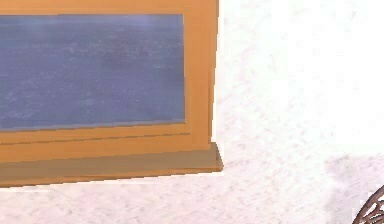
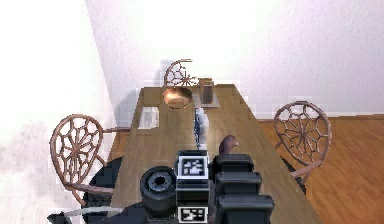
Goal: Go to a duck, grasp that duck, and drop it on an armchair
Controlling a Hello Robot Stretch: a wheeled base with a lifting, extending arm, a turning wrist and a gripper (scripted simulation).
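Note:
The arm (image 2: pixel 225 190) rises from the arm side view's bottom edge over the near end of a long wooden table (image 2: pixel 170 150). Two white marker squares (image 2: pixel 192 167) stand on it, and the gripper (image 2: pixel 125 205) with its dark body lies left of them. I cannot tell whether it holds anything, since the table edge and a chair lie behind its far end. On the table lie a pale bluish elongated thing (image 2: pixel 200 125), a small dark rounded thing (image 2: pixel 228 143), a round bowl (image 2: pixel 178 97), a dark upright thing (image 2: pixel 207 93) and a flat grey thing (image 2: pixel 150 118).
Three wicker-backed chairs ring the table: one at the left (image 2: pixel 78 145), one at the far end (image 2: pixel 182 73), one at the right (image 2: pixel 302 128). White walls stand behind. In the forward view an orange wooden frame (image 1: pixel 203 90) with a blue-grey panel stands close against a white wall.

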